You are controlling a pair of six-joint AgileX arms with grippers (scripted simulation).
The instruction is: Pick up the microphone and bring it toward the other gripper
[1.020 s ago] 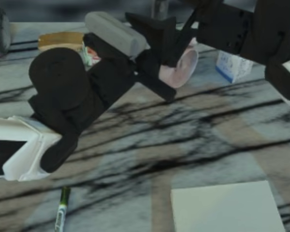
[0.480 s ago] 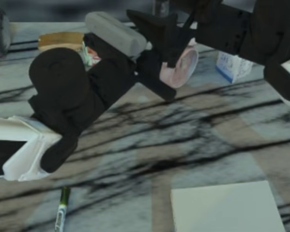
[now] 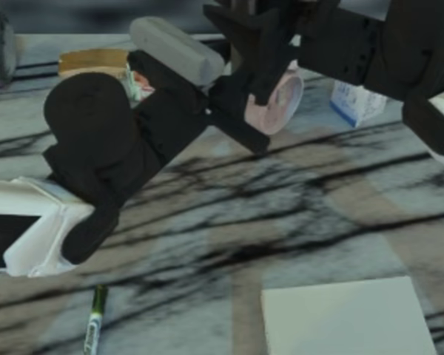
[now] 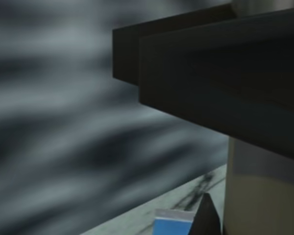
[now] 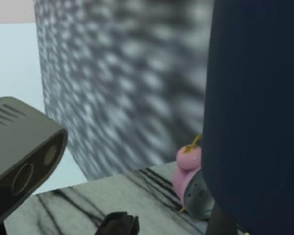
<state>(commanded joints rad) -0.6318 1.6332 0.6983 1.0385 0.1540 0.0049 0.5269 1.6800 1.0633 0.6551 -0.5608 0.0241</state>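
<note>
1. The left gripper (image 3: pixel 240 122), a black two-finger claw on a bulky black arm carrying a grey wrist camera, is seen above the far half of the grey-veined marble table (image 3: pixel 281 214).
2. The microphone (image 5: pixel 257 112), with a dark navy rounded foam head and a grey metal handle, is held up off the table. In the left wrist view its handle (image 4: pixel 264 196) is seen touching that gripper's pointed tip. It is judged to be clamped there, though the grip itself is mostly hidden.
3. The right gripper (image 3: pixel 251 55), a black pointed claw, is seen just beyond the left gripper with its jaws around the microphone's grey handle, one on each side. The navy head fills much of its wrist view, so the microphone is judged to be very near it.
4. The step in hand is judged to be the presenting of the microphone. It is done well if the left gripper is held steady and a bare stretch of handle is kept between the right gripper's jaws.
5. Little open room is left between the two claws, so contact between them is the risk.
6. A pale pink round object (image 3: pixel 281 103) lies directly under the right gripper, and a blue-and-white box (image 3: pixel 355 100) lies beside it, toward its arm.
7. Open marble is found on the near side of both grippers. Only a white square pad (image 3: pixel 348 318) and a green-and-white marker pen (image 3: pixel 95 318) lie there, well apart from the tools.
</note>
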